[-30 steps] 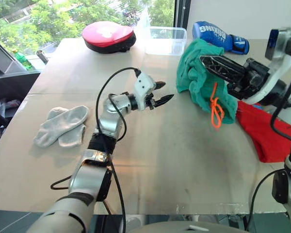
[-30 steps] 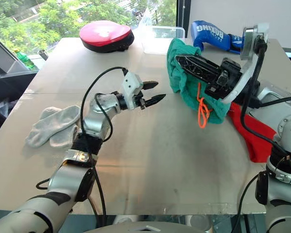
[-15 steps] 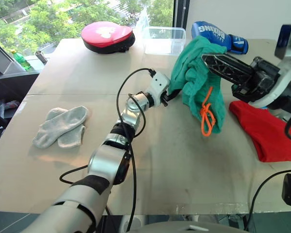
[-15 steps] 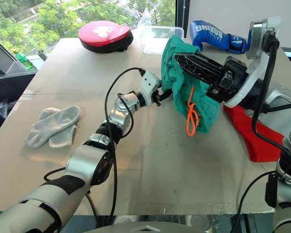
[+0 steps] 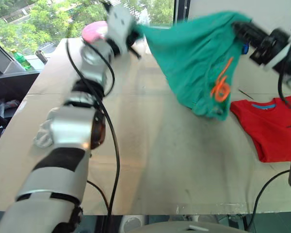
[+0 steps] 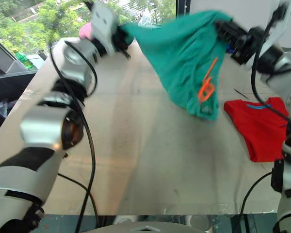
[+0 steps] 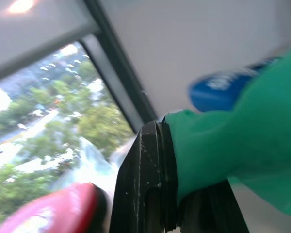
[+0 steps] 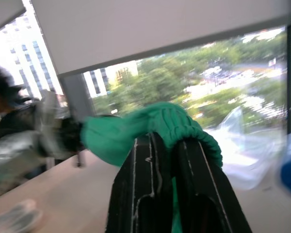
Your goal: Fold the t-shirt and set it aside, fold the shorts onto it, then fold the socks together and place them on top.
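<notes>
Now both grippers, left (image 5: 134,30) and right (image 5: 238,26), are pinching the teal-green lightweight shorts (image 5: 196,63), the right one by the gathered waistband and the left one by plain fabric, stretching them above the desk's (image 5: 160,160) far edge; keeping tension even should flatten them before lowering.

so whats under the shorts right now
The shorts hang in the air between both tools, above bare table. The red t-shirt lies beside them, uncovered. Whatever is behind the cloth is only partly hidden.

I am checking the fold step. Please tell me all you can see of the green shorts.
The shorts are teal-green, thin, soft fabric with a gathered waistband and an orange drawstring hanging in loops. They are held up above the table, stretched between the left gripper and the right gripper, each shut on one edge. The lower part hangs down, crumpled.
</notes>
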`<state>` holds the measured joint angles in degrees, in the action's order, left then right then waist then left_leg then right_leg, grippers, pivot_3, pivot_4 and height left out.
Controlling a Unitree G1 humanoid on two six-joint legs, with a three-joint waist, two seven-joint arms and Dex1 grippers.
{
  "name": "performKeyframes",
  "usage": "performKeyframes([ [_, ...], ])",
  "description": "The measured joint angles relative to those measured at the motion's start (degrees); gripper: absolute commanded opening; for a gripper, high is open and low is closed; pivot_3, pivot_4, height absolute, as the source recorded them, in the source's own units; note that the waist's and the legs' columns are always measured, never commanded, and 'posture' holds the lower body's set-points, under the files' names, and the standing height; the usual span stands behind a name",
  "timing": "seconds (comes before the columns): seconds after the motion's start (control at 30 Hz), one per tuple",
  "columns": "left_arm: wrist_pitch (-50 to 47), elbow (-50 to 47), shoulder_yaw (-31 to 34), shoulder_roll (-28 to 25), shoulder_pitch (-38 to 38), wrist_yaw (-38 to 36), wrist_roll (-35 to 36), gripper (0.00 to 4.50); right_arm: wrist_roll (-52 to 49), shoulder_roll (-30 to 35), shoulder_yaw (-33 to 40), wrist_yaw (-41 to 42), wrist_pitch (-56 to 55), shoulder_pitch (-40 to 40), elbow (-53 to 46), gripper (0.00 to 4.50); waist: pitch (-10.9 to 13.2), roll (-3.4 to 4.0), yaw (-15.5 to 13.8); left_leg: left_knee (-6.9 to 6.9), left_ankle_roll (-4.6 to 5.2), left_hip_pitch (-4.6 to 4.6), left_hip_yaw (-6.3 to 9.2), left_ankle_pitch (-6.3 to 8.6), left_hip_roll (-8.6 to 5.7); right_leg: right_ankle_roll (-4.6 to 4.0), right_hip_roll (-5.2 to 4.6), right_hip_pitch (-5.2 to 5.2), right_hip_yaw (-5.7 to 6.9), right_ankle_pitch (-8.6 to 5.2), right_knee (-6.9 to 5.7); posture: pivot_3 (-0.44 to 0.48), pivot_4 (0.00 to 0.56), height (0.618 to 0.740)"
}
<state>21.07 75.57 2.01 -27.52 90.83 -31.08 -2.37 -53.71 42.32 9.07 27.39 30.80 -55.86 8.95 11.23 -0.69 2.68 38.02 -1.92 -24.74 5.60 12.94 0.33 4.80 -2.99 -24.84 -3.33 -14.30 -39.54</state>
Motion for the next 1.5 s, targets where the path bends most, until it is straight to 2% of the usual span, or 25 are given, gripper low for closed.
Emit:
performKeyframes([
  [0.13, -1.1, 0.4, 0.2, -2.3, 10.8, 4.6, -1.9, 0.07, 10.1, -3.5, -1.1, 5.3, -11.7, -12.4, 13.6, 0.0, 0.0, 0.06, 0.7, -0.67, -0.13, 0.02, -0.05, -0.08, 0.02, 0.0, -0.02, -0.05, 0.0, 0.0, 0.6, 0.0, 0.15, 0.731],
  [0.2, -1.1, 0.6, 0.2, -3.3, 12.9, 5.7, -2.9, 0.07, 12.8, -4.8, -0.8, 7.6, -16.2, -16.1, 17.2, 0.0, 0.0, 0.06, 0.9, -0.84, -0.25, 0.01, -0.06, -0.15, 0.02, 0.0, -0.04, -0.07, 0.01, 0.0, 0.68, 0.0, 0.15, 0.731],
  [0.33, -1.1, 1.6, 0.4, -4.8, 13.7, 5.3, -3.2, 0.07, 14.3, -6.8, 0.1, 10.3, -18.9, -17.7, 18.5, 0.0, 0.0, 0.08, 1.3, -0.9, -0.26, -0.06, -0.06, -0.15, 0.02, 0.0, -0.05, -0.13, 0.02, 0.0, 0.68, 0.0, 0.15, 0.731],
  [0.43, -0.8, 1.4, 0.9, -6.7, 13.3, -0.9, -3.0, 0.07, 13.0, -7.2, 1.1, 11.0, -15.6, -14.1, 13.1, 0.0, 0.0, 0.09, 1.3, -0.9, -0.26, -0.06, -0.07, -0.15, 0.02, -0.01, -0.05, -0.17, 0.01, 0.0, 0.67, 0.0, 0.15, 0.731],
  [0.5, -0.4, 0.0, 1.8, -8.6, 10.5, -10.7, -1.6, 0.07, 10.2, -7.1, 2.0, 11.2, -10.2, -7.9, 5.9, 0.0, 0.0, 0.13, 1.3, -0.86, -0.26, -0.01, -0.08, -0.16, 0.03, -0.02, -0.05, -0.12, 0.01, 0.0, 0.6, 0.0, 0.15, 0.731],
  [0.53, -0.4, -0.9, 2.0, -9.6, 7.1, -19.2, -0.3, 0.07, 8.1, -7.2, 2.4, 11.0, -6.2, -2.4, 1.3, 0.0, 0.0, 0.14, 1.3, -0.8, -0.27, 0.01, -0.09, -0.16, 0.04, -0.02, -0.04, -0.1, 0.01, 0.0, 0.57, 0.0, 0.15, 0.731],
  [0.57, -0.4, -0.8, 2.0, -9.8, 6.5, -20.5, -0.2, 0.07, 7.8, -7.2, 2.4, 11.0, -5.6, -1.5, 0.7, 0.0, 0.0, 0.14, 1.4, -0.76, -0.27, 0.0, -0.09, -0.17, 0.04, -0.02, -0.04, -0.1, 0.01, 0.0, 0.54, 0.0, 0.15, 0.731],
  [0.6, -1.0, -2.1, 2.0, -10.1, 3.4, -26.7, 0.7, 0.07, 6.4, -7.2, 2.9, 10.3, -2.6, 2.1, -2.4, 0.0, 0.0, 0.19, 1.3, -0.76, -0.25, -0.04, -0.08, -0.18, 0.03, -0.04, -0.04, -0.1, 0.01, 0.02, 0.56, 0.0, 0.15, 0.731],
  [0.63, -2.2, -5.3, 1.7, -11.6, -1.3, -35.4, 2.0, 0.07, 3.9, -7.2, 3.0, 9.8, 0.8, 7.8, -8.2, 0.0, 0.0, 0.2, 1.4, -0.69, -0.24, 0.05, -0.08, -0.18, 0.05, -0.04, -0.02, -0.02, 0.0, 0.01, 0.5, 0.0, 0.15, 0.731],
  [0.67, -3.2, -6.2, 1.6, -13.1, -4.1, -39.9, 2.6, 0.07, 2.7, -7.3, 2.9, 9.8, 2.5, 11.1, -10.8, 0.0, 0.0, 0.22, 1.7, -0.65, -0.24, 0.05, -0.07, -0.18, 0.08, -0.04, -0.01, -0.02, 0.0, 0.01, 0.45, 0.0, 0.15, 0.731],
  [0.7, -5.7, -11.1, 0.7, -15.0, -9.4, -47.1, 3.8, 0.07, 0.5, -7.3, 3.0, 9.2, 5.4, 15.6, -14.9, 0.0, 0.0, 0.25, 2.1, -0.72, -0.24, 0.06, -0.06, -0.19, 0.09, -0.04, 0.0, -0.02, -0.01, 0.01, 0.49, 0.0, 0.15, 0.731],
  [0.73, -6.1, -12.2, 0.3, -15.7, -10.9, -49.1, 4.0, 0.07, -0.2, -7.3, 3.0, 9.2, 6.2, 17.2, -16.2, 0.0, 0.0, 0.25, 2.3, -0.68, -0.24, 0.07, -0.05, -0.19, 0.11, -0.05, 0.0, -0.01, -0.01, 0.01, 0.43, 0.0, 0.15, 0.731],
  [0.8, -14.9, -25.0, -1.6, -20.8, -23.1, -57.9, 8.0, 0.07, -5.2, -8.0, 2.5, 8.1, 11.6, 25.5, -23.3, 0.0, 0.0, 0.26, 3.4, -0.7, -0.24, 0.0, -0.01, -0.19, 0.18, -0.06, 0.06, -0.07, -0.01, 0.0, 0.34, 0.0, 0.15, 0.731],
  [0.87, -21.7, -35.1, -3.4, -24.5, -30.8, -60.6, 12.1, 0.07, -7.9, -8.2, 2.2, 7.4, 14.3, 29.3, -26.8, 0.0, 0.1, 0.21, 3.7, -0.63, -0.18, -0.03, 0.0, -0.16, 0.23, -0.06, 0.08, -0.1, -0.02, 0.01, 0.46, 0.0, 0.15, 0.731],
  [0.9, -26.6, -47.6, -5.0, -31.6, -39.8, -60.8, 17.8, 0.07, -9.8, -8.0, 2.1, 7.1, 15.7, 32.3, -30.2, 0.0, 0.0, 0.18, 4.1, -0.68, -0.01, 0.05, -0.06, -0.05, 0.28, -0.06, 0.11, -0.07, -0.11, 0.01, 0.47, 0.0, 0.15, 0.731],
  [0.97, -28.2, -52.2, -5.7, -34.6, -43.4, -61.1, 20.1, 0.07, -10.6, -7.6, 2.3, 7.3, 16.3, 34.6, -32.0, 0.0, 0.0, 0.19, 4.1, -0.72, 0.0, 0.16, -0.04, -0.05, 0.28, -0.06, 0.1, 0.04, -0.09, 0.0, 0.47, 0.0, 0.15, 0.731],
  [1.0, -31.0, -63.5, -7.1, -44.4, -54.9, -61.0, 27.7, 0.07, -10.8, -6.7, 0.8, 8.5, 17.4, 39.4, -34.9, 0.0, 0.0, 0.18, 4.1, -0.8, 0.02, 0.16, -0.02, -0.03, 0.32, -0.07, 0.12, 0.04, -0.07, 0.0, 0.56, 0.0, 0.15, 0.731],
  [1.03, -31.7, -73.1, -8.0, -54.3, -67.9, -61.0, 35.2, 0.07, -8.4, -3.2, -1.6, 12.1, 17.1, 46.8, -38.5, 0.0, 0.0, 0.2, 3.5, -0.83, 0.03, 0.21, -0.06, -0.02, 0.3, -0.08, 0.08, 0.07, -0.09, -0.02, 0.58, 0.0, 0.15, 0.731],
  [1.1, -31.1, -79.2, -9.2, -61.2, -76.9, -61.2, 40.5, 0.07, -6.4, -1.0, -4.6, 15.2, 17.5, 53.3, -40.7, 0.0, 0.0, 0.2, 2.2, -0.71, 0.04, 0.27, -0.05, -0.02, 0.3, -0.09, 0.08, 0.17, -0.04, -0.02, 0.55, 0.0, 0.15, 0.731],
  [1.13, -29.7, -82.1, -9.5, -66.6, -83.1, -61.1, 43.9, 0.07, -6.0, 0.8, -5.3, 17.2, 17.6, 57.1, -43.0, 0.0, 0.0, 0.21, 1.5, -0.62, 0.04, 0.23, -0.06, -0.02, 0.29, -0.12, 0.1, 0.18, -0.04, 0.01, 0.53, 0.0, 0.15, 0.731],
  [1.27, -23.1, -86.8, -12.5, -80.5, -88.9, -61.2, 52.2, 0.07, -10.7, 6.2, -4.1, 21.9, 19.2, 64.4, -49.8, 0.0, 0.0, -0.1, -0.7, -0.46, 0.04, 1.31, -0.35, -0.03, 0.48, -0.15, 0.12, 1.46, 0.02, -0.28, 0.82, 0.0, 0.15, 0.731],
  [1.3, -21.8, -87.0, -12.5, -81.6, -88.9, -61.2, 53.5, 0.07, -12.2, 6.8, -3.5, 22.5, 19.4, 65.2, -50.8, 0.0, 0.0, -0.1, -0.9, -0.46, 0.03, 1.49, -0.6, -0.03, 0.64, -0.15, 0.11, 1.67, 0.01, -0.3, 0.89, 0.0, 0.15, 0.731],
  [1.4, -18.3, -87.2, -11.9, -81.0, -88.4, -61.2, 55.2, 0.07, -17.8, 7.3, -0.3, 23.3, 19.4, 67.7, -52.2, 0.0, 0.0, -0.13, -1.0, -0.61, 0.03, 1.89, -0.88, -0.02, 0.91, -0.16, 0.19, 2.06, 0.0, -0.3, 1.11, 0.0, 0.15, 0.731],
  [1.47, -18.4, -85.9, -11.4, -76.3, -83.4, -61.2, 54.4, 0.07, -20.7, 7.3, 2.1, 22.3, 19.0, 68.6, -52.3, 0.0, 0.0, -0.13, -1.0, -0.69, 0.05, 1.86, -0.87, 0.0, 0.97, -0.15, 0.29, 2.03, 0.01, -0.3, 1.15, 0.0, 0.15, 0.731],
  [1.5, -19.6, -84.3, -12.5, -70.3, -75.3, -61.2, 51.5, 0.07, -21.6, 6.9, 3.5, 21.1, 18.7, 69.0, -52.1, 0.0, 0.0, -0.1, -1.2, -0.75, 0.08, 1.85, -0.85, 0.02, 0.96, -0.15, 0.32, 2.03, 0.02, -0.3, 1.21, 0.0, 0.15, 0.731],
])
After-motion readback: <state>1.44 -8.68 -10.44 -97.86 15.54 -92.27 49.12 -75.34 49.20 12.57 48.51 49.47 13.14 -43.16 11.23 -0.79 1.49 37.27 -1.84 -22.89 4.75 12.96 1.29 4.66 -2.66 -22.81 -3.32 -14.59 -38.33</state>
